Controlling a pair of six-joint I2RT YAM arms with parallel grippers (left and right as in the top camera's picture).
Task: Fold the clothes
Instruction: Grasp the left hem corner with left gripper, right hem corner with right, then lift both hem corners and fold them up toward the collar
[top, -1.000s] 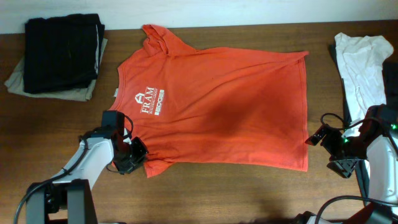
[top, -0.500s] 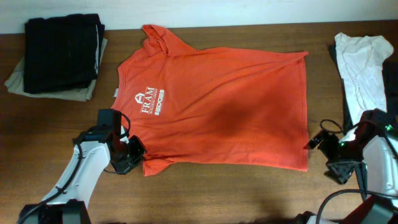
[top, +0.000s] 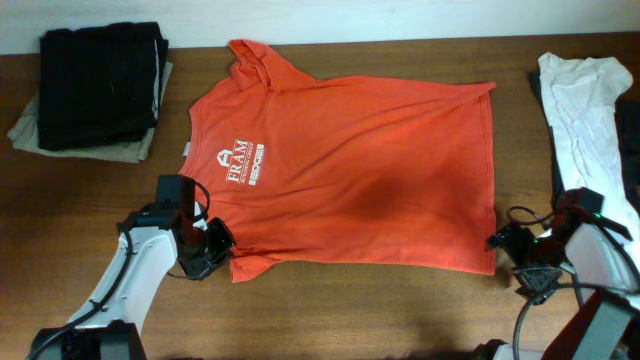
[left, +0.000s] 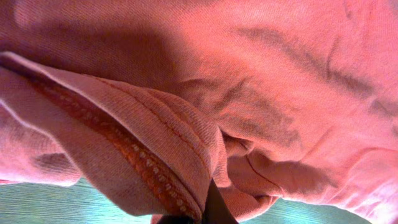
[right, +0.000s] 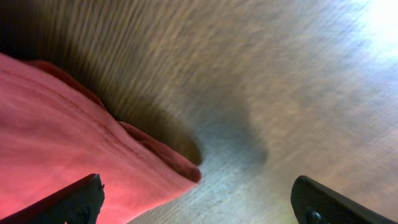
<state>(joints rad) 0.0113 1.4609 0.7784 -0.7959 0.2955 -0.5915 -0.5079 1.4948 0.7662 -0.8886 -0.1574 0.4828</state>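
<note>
The red-orange T-shirt (top: 350, 170) lies spread flat on the wooden table (top: 350, 310), small white logo facing up, collar to the left. My left gripper (top: 213, 255) is at the front sleeve and is shut on its hem. In the left wrist view the bunched sleeve fabric (left: 249, 74) wraps round the dark finger (left: 210, 208). My right gripper (top: 507, 252) is open at the shirt's front right hem corner. In the right wrist view that corner (right: 74, 149) lies between the wide-apart fingers (right: 199, 191), resting on the wood.
A folded black garment (top: 100, 70) lies on a tan one (top: 30, 132) at the back left. A crumpled white garment (top: 580, 100) lies at the right edge, close behind my right arm.
My right gripper has moved forward and left, down to the shirt's front right corner. My left gripper has stayed at the front sleeve, shifting only slightly.
</note>
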